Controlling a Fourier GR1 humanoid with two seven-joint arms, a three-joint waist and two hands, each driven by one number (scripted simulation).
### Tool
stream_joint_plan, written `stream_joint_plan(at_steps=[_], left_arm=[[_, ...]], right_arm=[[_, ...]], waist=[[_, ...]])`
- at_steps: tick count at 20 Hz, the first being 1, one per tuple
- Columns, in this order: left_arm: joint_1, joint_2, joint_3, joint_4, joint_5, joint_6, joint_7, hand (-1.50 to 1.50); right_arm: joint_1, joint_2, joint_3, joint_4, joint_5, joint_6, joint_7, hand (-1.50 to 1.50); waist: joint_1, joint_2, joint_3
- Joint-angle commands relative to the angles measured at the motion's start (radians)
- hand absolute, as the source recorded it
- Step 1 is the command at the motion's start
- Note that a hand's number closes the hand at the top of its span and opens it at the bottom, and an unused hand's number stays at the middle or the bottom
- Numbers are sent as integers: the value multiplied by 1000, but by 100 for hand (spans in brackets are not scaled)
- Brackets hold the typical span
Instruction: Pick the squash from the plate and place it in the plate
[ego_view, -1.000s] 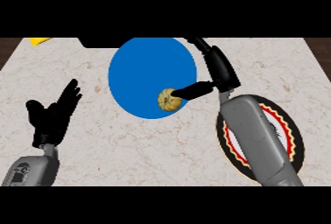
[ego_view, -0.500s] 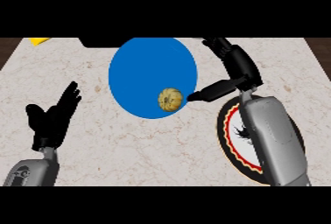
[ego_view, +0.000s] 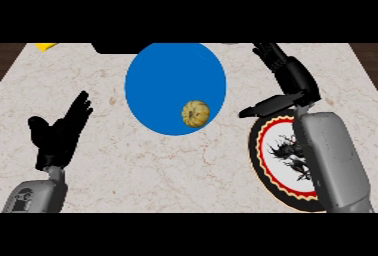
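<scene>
Marble counter (ego_view: 184, 170): carrying everything listed, all placed here relative to the blue plate.
Blue plate (ego_view: 166, 75): lying flat at the counter's far middle.
Patterned plate (ego_view: 277, 150): red-rimmed with a black figure, sitting just right of the blue plate, partly under the forearm.
Right hand (ego_view: 291, 82): hovering right of the blue plate, fingers straight, thumb out, holding nothing.
Left hand (ego_view: 60, 132): resting left of it, fingers spread, holding nothing.
Squash (ego_view: 196, 113): lying on the blue plate's lower right part.
</scene>
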Motion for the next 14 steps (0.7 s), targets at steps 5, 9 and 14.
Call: stream_joint_plan(at_steps=[5,9,14], left_arm=[[-31,-17,14,78,-27,-14,-53,0],[-11,-9,39,36,-19,-22,-35,0],[-47,-47,2,-1,-47,10,46,0]], right_arm=[[-85,-117,-84,169,-9,45,-67,-150],[8,-157,-72,86,-15,107,-80,-150],[-74,-175,-75,318,55,80,-197,-150]], waist=[[2,2,0],[-2,0,0],[6,2,0]])
